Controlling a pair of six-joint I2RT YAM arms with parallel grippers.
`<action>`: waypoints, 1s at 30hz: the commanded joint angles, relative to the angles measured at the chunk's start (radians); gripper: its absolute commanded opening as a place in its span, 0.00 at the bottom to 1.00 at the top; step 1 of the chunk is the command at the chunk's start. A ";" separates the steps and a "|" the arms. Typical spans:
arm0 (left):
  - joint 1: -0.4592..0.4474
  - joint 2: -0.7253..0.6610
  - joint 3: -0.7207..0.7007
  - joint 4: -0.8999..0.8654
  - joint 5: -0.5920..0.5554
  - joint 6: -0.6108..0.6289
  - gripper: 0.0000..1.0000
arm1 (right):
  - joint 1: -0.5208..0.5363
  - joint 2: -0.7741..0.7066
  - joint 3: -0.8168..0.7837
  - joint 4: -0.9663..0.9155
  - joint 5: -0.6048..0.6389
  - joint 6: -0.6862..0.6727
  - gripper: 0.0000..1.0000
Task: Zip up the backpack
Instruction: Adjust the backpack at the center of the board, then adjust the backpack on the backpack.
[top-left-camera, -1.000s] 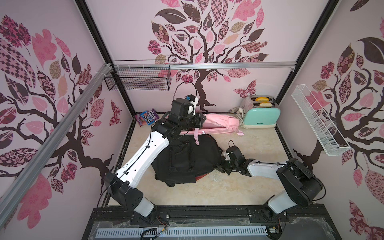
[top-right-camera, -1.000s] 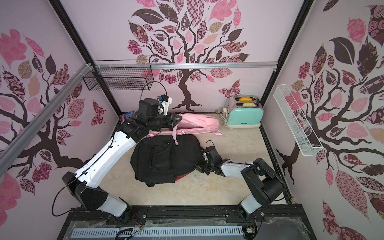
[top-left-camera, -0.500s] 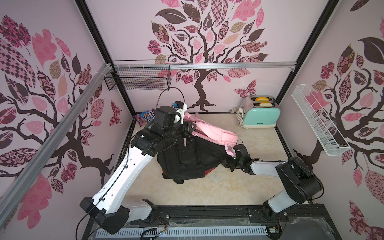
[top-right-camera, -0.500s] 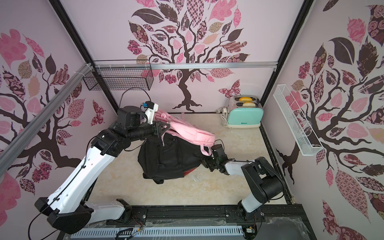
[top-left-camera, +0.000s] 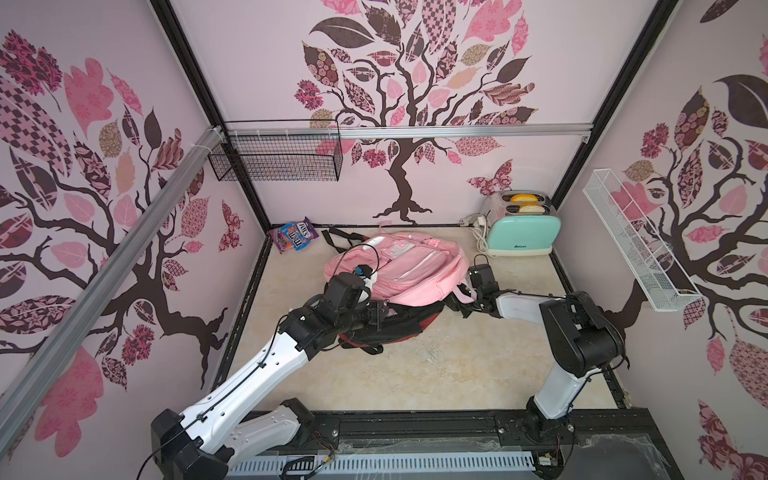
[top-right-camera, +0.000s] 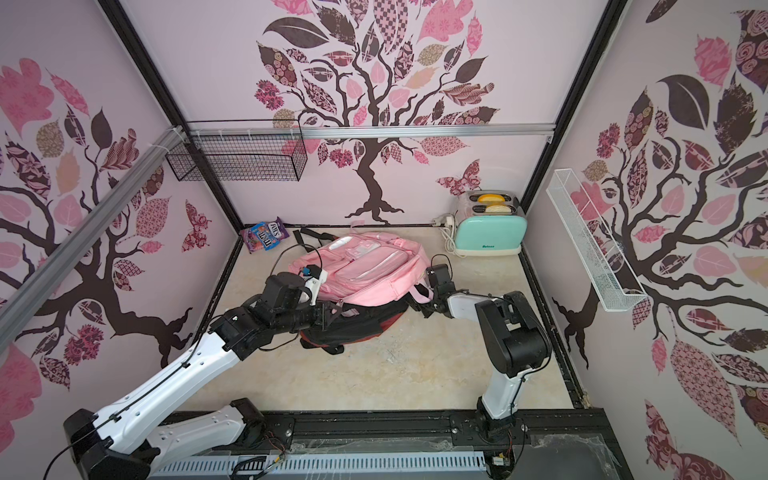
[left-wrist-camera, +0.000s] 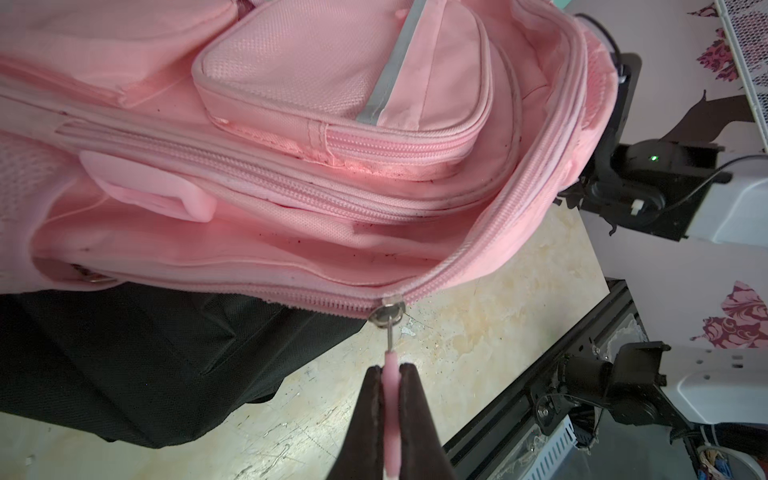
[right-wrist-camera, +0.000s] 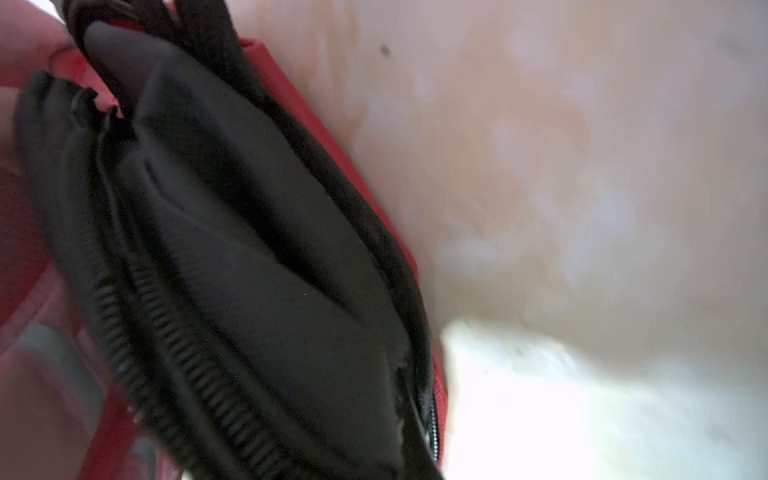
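Observation:
The pink backpack (top-left-camera: 409, 270) (top-right-camera: 365, 270) lies partly on top of a black-and-red backpack (top-left-camera: 390, 328) (top-right-camera: 353, 328) in mid table. My left gripper (left-wrist-camera: 391, 368) (top-left-camera: 384, 309) is shut on the pink zipper pull (left-wrist-camera: 391, 376), just off the silver slider (left-wrist-camera: 387, 312). On one side of the slider the main compartment (left-wrist-camera: 249, 249) gapes open. On the other side the zip is closed and curves toward the right arm. My right gripper (top-left-camera: 457, 308) (top-right-camera: 424, 307) sits at the black backpack's right end. Black fabric (right-wrist-camera: 249, 249) fills its wrist view and hides the jaws, which seem shut on that edge.
A mint toaster (top-left-camera: 521, 230) with a white cable (top-left-camera: 478, 226) stands at the back right. A candy bag (top-left-camera: 294, 240) leans in the back left corner. A black wire basket (top-left-camera: 276, 156) hangs on the back wall. A white wire rack (top-left-camera: 636, 237) hangs on the right wall.
My left arm has pulled back toward the front and lowered, dragging the pink backpack by its zipper pull from the back wall onto the black one. The black backpack has slid back under the pink one.

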 joint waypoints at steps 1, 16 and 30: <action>-0.010 -0.007 -0.097 0.229 0.056 -0.055 0.00 | -0.023 0.046 0.151 -0.120 -0.036 -0.103 0.07; -0.012 0.231 -0.133 0.574 0.183 -0.110 0.00 | -0.028 -0.319 -0.034 -0.582 0.115 -0.256 0.70; -0.036 0.317 -0.144 0.660 0.215 -0.141 0.00 | 0.048 -0.579 -0.051 -0.461 -0.107 -0.224 0.79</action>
